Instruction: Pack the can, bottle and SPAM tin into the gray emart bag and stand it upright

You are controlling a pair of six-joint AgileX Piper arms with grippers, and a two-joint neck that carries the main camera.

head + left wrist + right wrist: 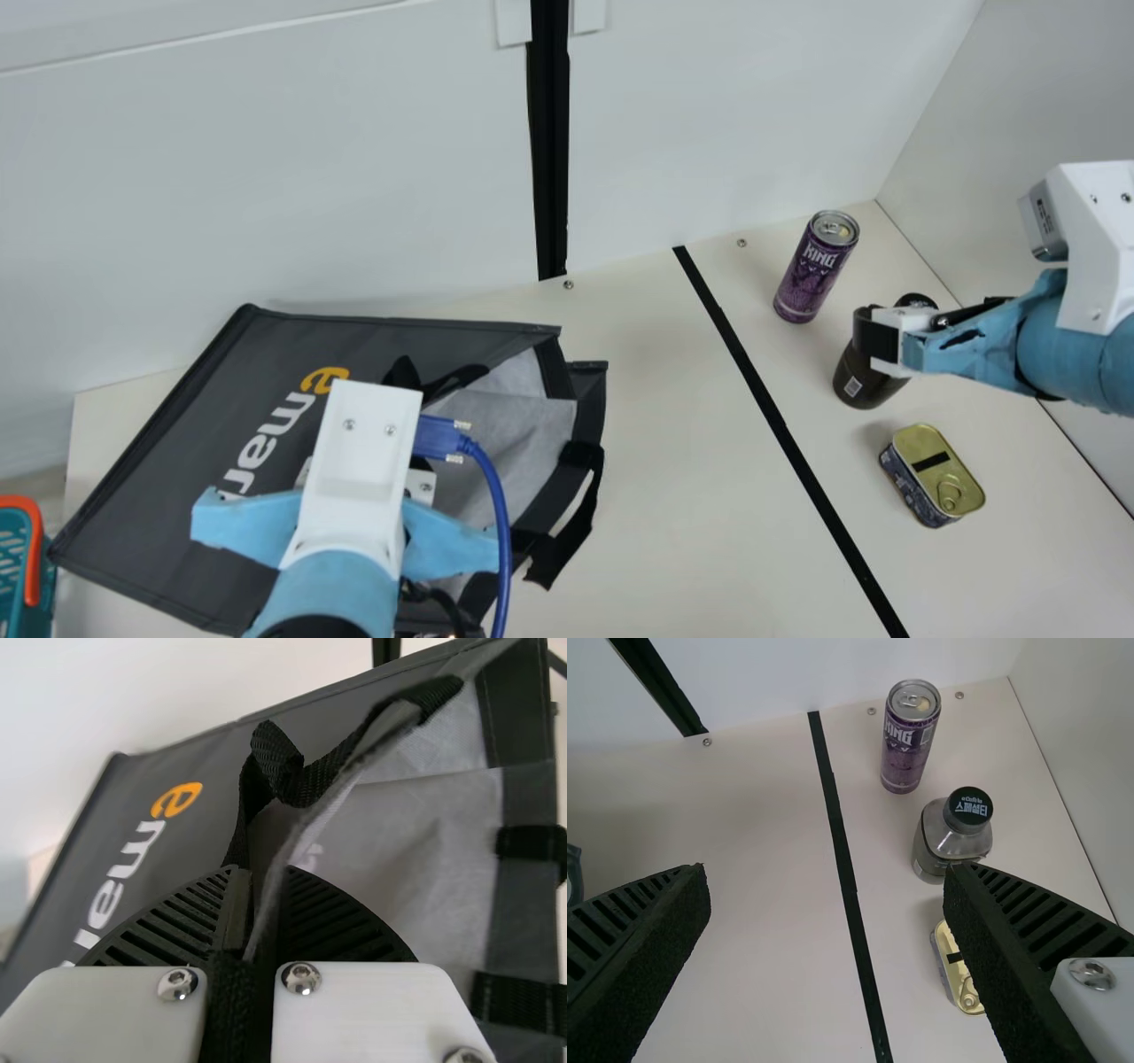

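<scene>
Packing, as inspected from above: none of the three goods is in the bag, so the work stands near its start. The large dark gray emart bag with black trim (275,354) lies slanted on its side on the cream table (656,443), its mouth partly agape and pale lining exposed. The left gripper (257,875) is closed, pinching a black woven handle (277,764) between its ribbed fingers, presumably to keep the mouth open for loading.

Across the black strip (771,408), all three goods await packing: the tall purple metal can (813,270), upright near the back wall; the dark bottle with a black cap (864,385), also upright; and the gold-lidded, rectangular SPAM tin (941,474), lid up, nearest the front. The right gripper (826,873) is spread wide with nothing in its grasp.

Outstanding, in my judgement: three pickups, three placements inside, then raising the loaded bag upright.
</scene>
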